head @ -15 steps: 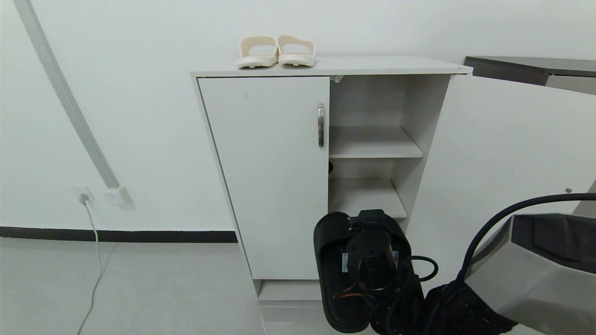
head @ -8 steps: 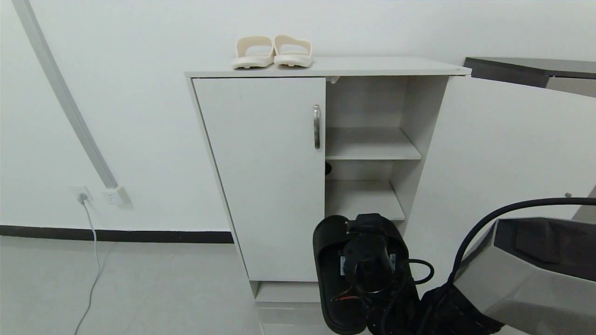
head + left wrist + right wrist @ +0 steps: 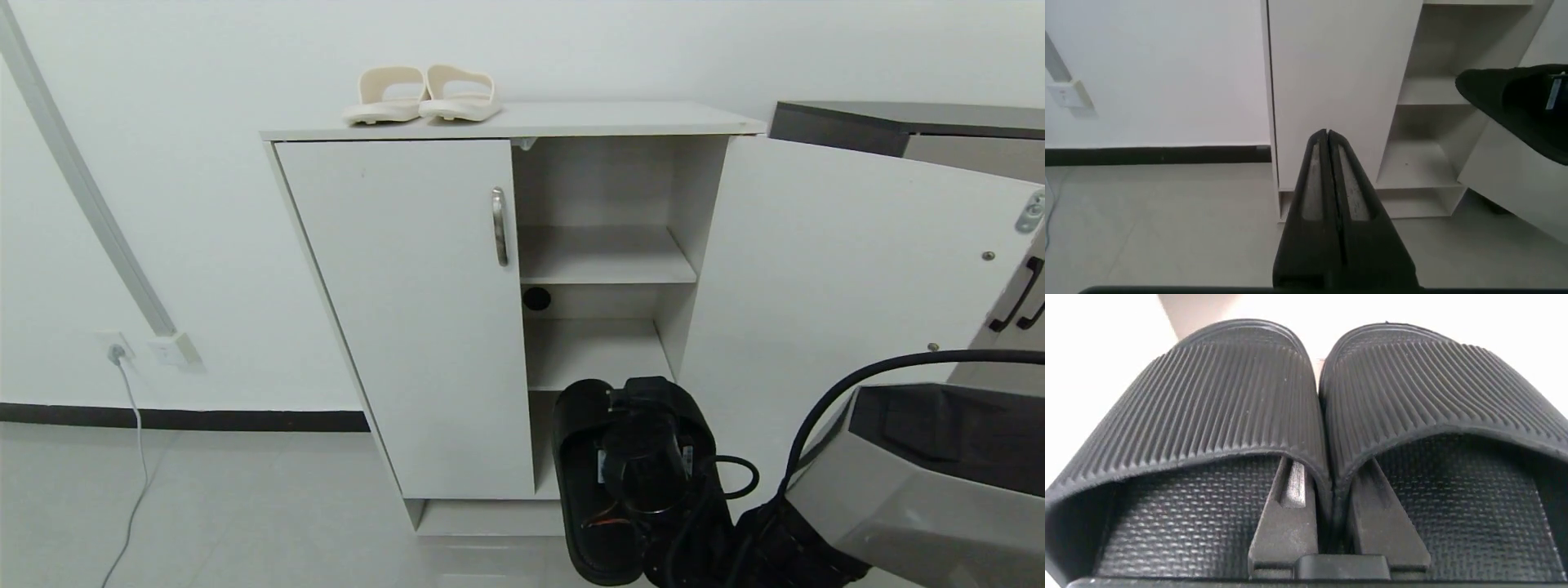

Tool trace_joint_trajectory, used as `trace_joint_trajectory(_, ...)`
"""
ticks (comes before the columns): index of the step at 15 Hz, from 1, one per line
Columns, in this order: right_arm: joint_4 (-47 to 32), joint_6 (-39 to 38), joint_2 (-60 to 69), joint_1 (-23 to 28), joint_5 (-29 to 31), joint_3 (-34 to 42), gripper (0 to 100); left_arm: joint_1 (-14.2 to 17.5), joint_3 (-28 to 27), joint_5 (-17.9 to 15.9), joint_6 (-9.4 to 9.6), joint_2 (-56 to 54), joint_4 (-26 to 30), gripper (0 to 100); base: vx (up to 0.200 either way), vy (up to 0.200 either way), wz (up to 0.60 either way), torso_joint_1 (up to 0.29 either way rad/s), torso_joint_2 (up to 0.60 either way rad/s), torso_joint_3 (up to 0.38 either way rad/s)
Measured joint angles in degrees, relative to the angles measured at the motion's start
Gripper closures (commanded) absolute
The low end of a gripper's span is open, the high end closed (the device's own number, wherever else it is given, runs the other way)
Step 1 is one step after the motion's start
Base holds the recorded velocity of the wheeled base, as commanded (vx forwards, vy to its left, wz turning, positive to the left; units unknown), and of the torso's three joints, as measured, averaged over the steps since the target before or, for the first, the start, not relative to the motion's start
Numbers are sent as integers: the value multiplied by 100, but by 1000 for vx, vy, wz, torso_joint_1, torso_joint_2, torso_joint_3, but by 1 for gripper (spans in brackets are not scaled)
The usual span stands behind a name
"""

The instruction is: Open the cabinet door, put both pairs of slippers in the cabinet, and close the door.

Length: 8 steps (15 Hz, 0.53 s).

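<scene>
We found the cabinet [image 3: 620, 119] against the far wall, its right door [image 3: 824, 286] swung out to the right and its left door [image 3: 400, 310] shut. The opening between them showed an upper shelf [image 3: 604, 263] and a lower shelf [image 3: 592, 359]. The right gripper [image 3: 1331, 469] held the black slippers [image 3: 584, 441] near us, before the bottom of that opening. Its jaws were narrow, one finger under each strap, pinching the adjoining inner sides. The left gripper [image 3: 1327, 139] faced the cabinet, jaws pressed together on nothing. The beige slippers [image 3: 423, 95] sat on the cabinet top, toward its left end.
</scene>
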<state>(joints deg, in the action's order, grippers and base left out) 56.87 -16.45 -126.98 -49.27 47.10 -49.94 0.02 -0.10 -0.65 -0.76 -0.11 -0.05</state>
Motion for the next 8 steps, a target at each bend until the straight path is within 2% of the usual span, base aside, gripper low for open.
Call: trace_joint_trajectory(8, 165, -6, -262, 115, -66, -18, 100, -2, 2, -4, 2, 0, 5, 100, 0, 0, 0, 0, 0, 0)
